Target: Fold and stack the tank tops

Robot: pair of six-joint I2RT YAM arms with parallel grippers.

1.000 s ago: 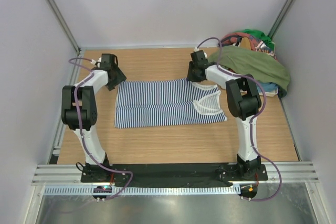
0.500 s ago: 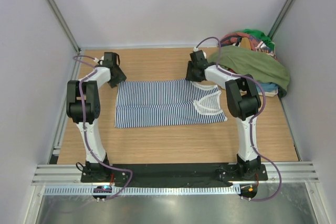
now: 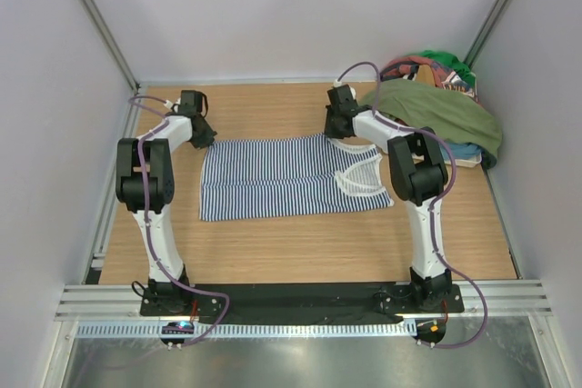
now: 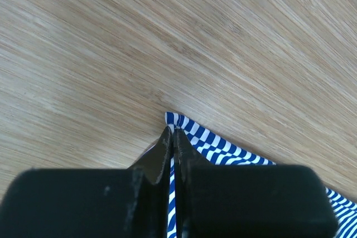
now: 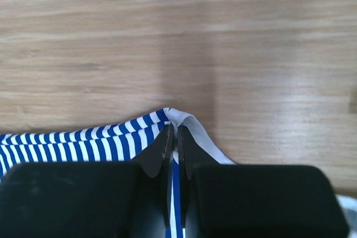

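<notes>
The striped navy-and-white tank top (image 3: pixel 286 179) lies flat on the wooden table, hem to the left, white-trimmed neck to the right. My left gripper (image 3: pixel 204 138) pinches its far left corner; in the left wrist view the black fingers (image 4: pixel 173 132) are shut on a fold of the striped cloth (image 4: pixel 215 144). At the far right corner my right gripper (image 3: pixel 336 132) is shut on the striped cloth (image 5: pixel 100 137) beside its white trim (image 5: pixel 192 126). The olive green tank top (image 3: pixel 436 111) lies draped over a heap at the back right.
A heap of other clothes (image 3: pixel 436 70) sits in the back right corner under the olive top. White walls close in the table (image 3: pixel 273 252) at left, back and right. A black base rail (image 3: pixel 291 299) runs along the near edge.
Both grippers have closed on the far corners of the striped top. The left gripper has shifted slightly toward the cloth's corner; the cloth still lies flat.
</notes>
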